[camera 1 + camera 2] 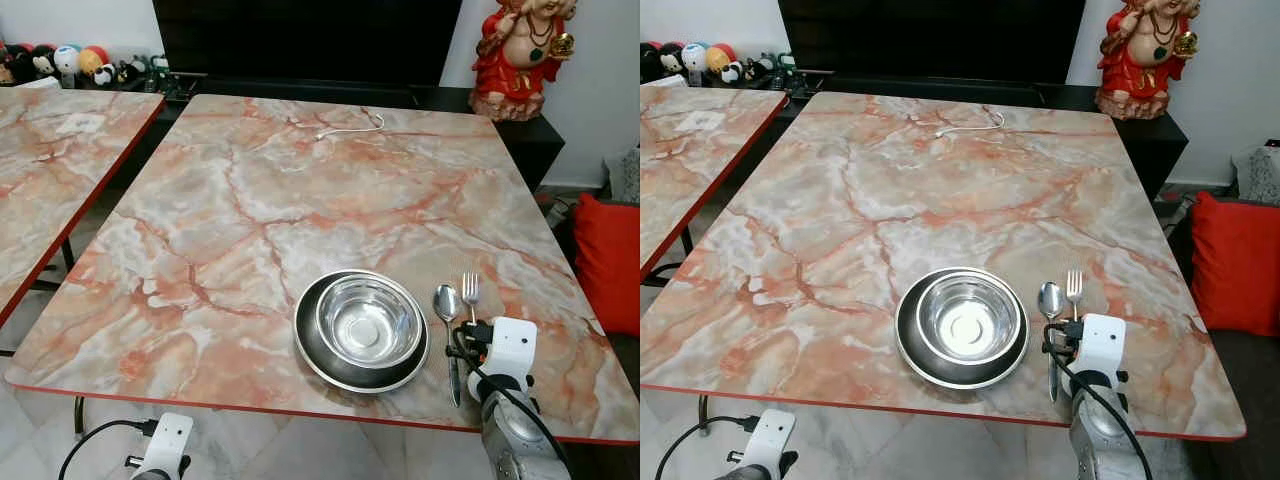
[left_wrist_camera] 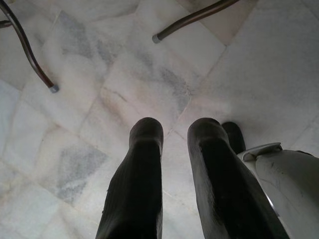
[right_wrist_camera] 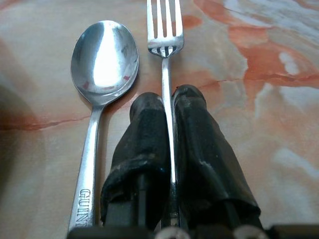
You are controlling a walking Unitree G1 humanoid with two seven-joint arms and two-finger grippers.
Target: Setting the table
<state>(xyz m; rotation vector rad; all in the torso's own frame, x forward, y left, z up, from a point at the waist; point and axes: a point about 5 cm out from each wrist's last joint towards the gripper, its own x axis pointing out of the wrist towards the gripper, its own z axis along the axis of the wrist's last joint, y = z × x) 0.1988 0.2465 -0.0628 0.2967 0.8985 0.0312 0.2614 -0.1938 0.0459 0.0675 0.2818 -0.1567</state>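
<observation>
Fork: the fork (image 3: 165, 59) lies flat on the marble table (image 1: 250, 200), tines toward 12 o'clock, near the table's front right corner; its handle runs straight between the two black fingers (image 3: 144, 149) of the right gripper (image 3: 168, 97).
Right gripper fingers: drawn narrow, pressed against the fork's handle from both sides, tips stopping just short of the tines' base.
Spoon: the spoon (image 3: 102, 64) lies parallel to the fork at its 9 o'clock, just beside it but apart, bowl up, lettering stamped on the handle; the gripper's near finger sits close to its stem without touching.
Bowl and plate: a steel bowl (image 1: 368, 322) sits inside a dark round plate (image 1: 312, 350), at 9 o'clock of the spoon, near but apart.
Edges: the cutlery lies close to the table's front edge with its red trim (image 1: 260, 408); the right edge is near at 3 o'clock, with bare marble between.
Open room: wide bare marble from 10 to 1 o'clock of the setting; a white cable (image 1: 350, 128) lies far off near the back edge.
Left gripper: the left gripper (image 2: 172, 132) hangs below the table over the pale tiled floor (image 2: 149, 74), fingers a narrow gap apart, holding nothing.
Surroundings: a second marble table (image 1: 50, 170) at 9 o'clock; a red figurine (image 1: 520, 55) at the far right; a red cushion (image 1: 608, 262) at 3 o'clock.
</observation>
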